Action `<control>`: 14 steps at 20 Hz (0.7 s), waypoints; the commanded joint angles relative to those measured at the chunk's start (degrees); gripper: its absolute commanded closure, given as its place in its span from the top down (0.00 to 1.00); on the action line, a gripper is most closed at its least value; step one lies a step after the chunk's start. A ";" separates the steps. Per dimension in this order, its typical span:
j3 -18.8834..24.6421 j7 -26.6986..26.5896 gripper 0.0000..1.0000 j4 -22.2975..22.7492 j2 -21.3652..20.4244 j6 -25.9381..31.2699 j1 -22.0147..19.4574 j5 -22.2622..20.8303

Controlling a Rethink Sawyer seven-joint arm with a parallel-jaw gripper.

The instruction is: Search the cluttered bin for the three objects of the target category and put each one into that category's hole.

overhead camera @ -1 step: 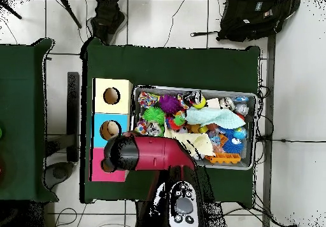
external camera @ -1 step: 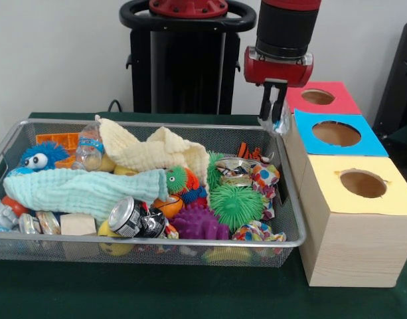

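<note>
My gripper [external camera @ -1 step: 275, 114] hangs over the far right corner of the wire bin [external camera @ -1 step: 157, 125], right beside the blue-topped box [external camera @ -1 step: 336, 133]. It is shut on a small crumpled clear plastic piece [external camera @ -1 step: 282, 123] held just above the rim. The red-topped box [external camera @ -1 step: 318, 97] is behind it and the yellow-topped box [external camera @ -1 step: 363, 184] is nearer, each with a round hole. In the bin lie a crushed can [external camera @ -1 step: 133, 217], a clear plastic bottle [external camera @ -1 step: 89, 147] and a shiny crumpled item [external camera @ -1 step: 235, 167]. In the overhead view the arm [overhead camera @ -1 step: 137, 153] hides the gripper.
The bin also holds a mint cloth [external camera @ -1 step: 77, 189], a cream cloth [external camera @ -1 step: 158, 151], a green spiky ball [external camera @ -1 step: 237, 205], a purple spiky ball [external camera @ -1 step: 197, 223], a blue fuzzy toy [external camera @ -1 step: 40, 157] and a wooden block [external camera @ -1 step: 78, 224]. The boxes [overhead camera @ -1 step: 111, 113] stand against the bin's side.
</note>
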 commanded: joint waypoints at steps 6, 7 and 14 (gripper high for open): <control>7.91 -1.83 1.00 -7.66 2.80 8.74 -1.56 -1.76; 7.67 -1.41 1.00 -8.27 3.05 9.12 -1.19 -1.73; 5.86 1.87 1.00 -11.27 3.21 13.90 0.62 -0.99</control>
